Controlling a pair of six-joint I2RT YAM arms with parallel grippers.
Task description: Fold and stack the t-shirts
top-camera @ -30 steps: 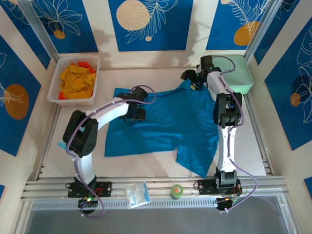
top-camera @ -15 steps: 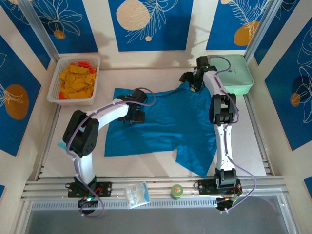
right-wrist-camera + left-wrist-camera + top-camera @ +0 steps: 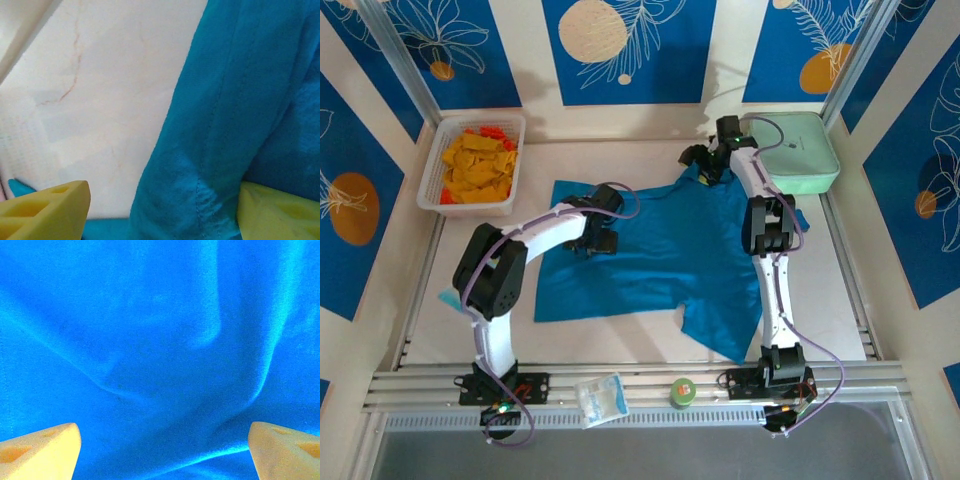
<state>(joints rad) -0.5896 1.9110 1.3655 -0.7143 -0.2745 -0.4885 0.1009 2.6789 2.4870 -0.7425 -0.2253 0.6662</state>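
A teal-blue t-shirt (image 3: 660, 255) lies spread and rumpled across the middle of the table. My left gripper (image 3: 598, 236) hovers low over its left half. In the left wrist view the left gripper (image 3: 162, 455) stands open, its yellow fingertips (image 3: 42, 450) wide apart above creased teal cloth (image 3: 160, 340), with nothing pinched. My right gripper (image 3: 705, 165) is at the shirt's far edge. In the right wrist view the right gripper (image 3: 162, 215) is open, and a stitched hem of the shirt (image 3: 220, 150) runs between its fingers, close to the right fingertip (image 3: 280, 212).
A white basket (image 3: 432, 170) of orange and yellow pieces stands at the far left. A mint-green case (image 3: 805, 150) sits at the far right, just beside the right arm. A clear packet (image 3: 600, 397) and a small green roll (image 3: 682, 391) lie on the near rail.
My right gripper has slid left along the shirt's far edge, its jaws narrowing only slightly. The left gripper has stayed put over the cloth.
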